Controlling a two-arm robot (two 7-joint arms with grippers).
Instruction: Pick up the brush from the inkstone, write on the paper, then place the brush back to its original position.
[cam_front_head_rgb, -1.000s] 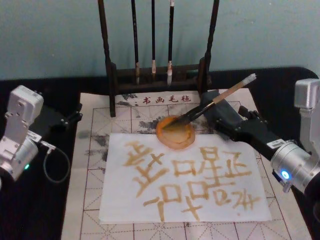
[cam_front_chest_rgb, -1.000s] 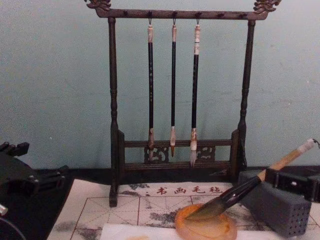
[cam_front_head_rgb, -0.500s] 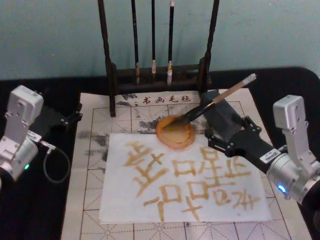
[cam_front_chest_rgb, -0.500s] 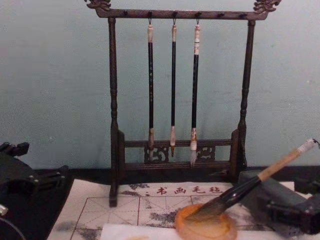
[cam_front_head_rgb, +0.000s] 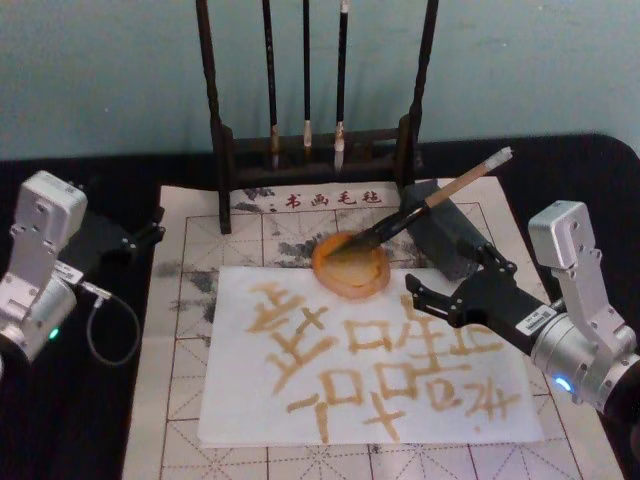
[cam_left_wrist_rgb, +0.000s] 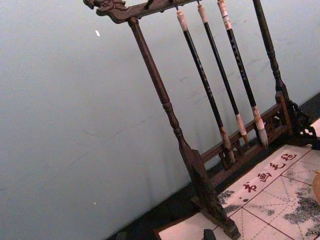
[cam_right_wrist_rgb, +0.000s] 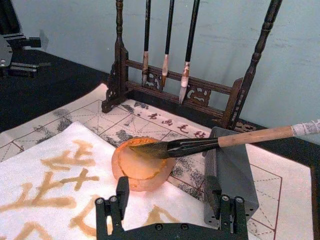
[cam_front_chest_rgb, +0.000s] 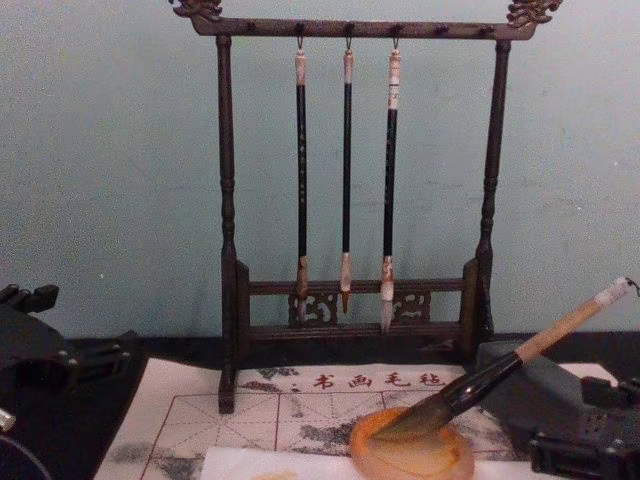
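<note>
The brush (cam_front_head_rgb: 420, 208) rests with its dark bristles in the orange inkstone (cam_front_head_rgb: 350, 270) and its pale handle propped on the grey block (cam_front_head_rgb: 448, 238). The white paper (cam_front_head_rgb: 240, 400) in front of the inkstone carries several golden-brown characters. My right gripper (cam_front_head_rgb: 450, 278) hovers open over the paper's right part, just in front of the block and clear of the brush. In the right wrist view the gripper (cam_right_wrist_rgb: 167, 192) stands wide open with nothing in it, short of the inkstone (cam_right_wrist_rgb: 142, 167) and the brush (cam_right_wrist_rgb: 200, 145). My left gripper (cam_front_head_rgb: 145, 235) is parked open at the far left.
A dark wooden rack (cam_front_head_rgb: 225, 150) with three slim hanging brushes (cam_front_head_rgb: 306, 80) stands behind the inkstone. A stained mat with red grid lines (cam_front_head_rgb: 190, 300) lies under the paper. A cable loop (cam_front_head_rgb: 100, 335) hangs by the left arm.
My right gripper has drawn back from the brush handle, toward me and over the paper. The brush stays in the inkstone, leaning on the block. The left arm has not moved.
</note>
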